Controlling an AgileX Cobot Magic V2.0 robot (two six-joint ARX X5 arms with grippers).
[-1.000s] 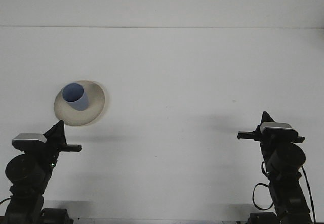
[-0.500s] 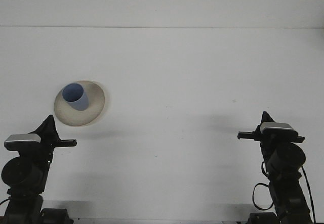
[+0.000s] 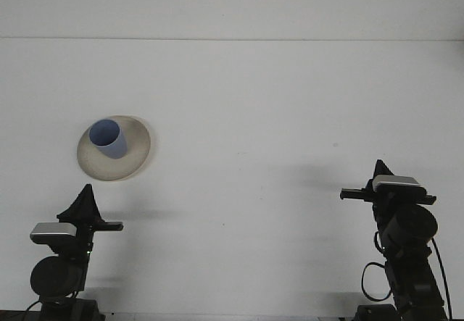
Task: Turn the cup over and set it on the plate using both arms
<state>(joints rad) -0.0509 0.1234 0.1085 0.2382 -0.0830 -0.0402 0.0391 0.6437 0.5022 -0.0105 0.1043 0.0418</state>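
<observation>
A blue cup (image 3: 109,138) stands upright on the beige plate (image 3: 134,158), both grippers apart.

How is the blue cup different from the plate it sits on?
The blue cup is tall and narrow, while the plate is wide and flat. The cup is blue; the plate is a pale cream colour. The cup stands on the plate's middle with its open mouth up, and the plate lies on the white table. Both look round from above.
</observation>
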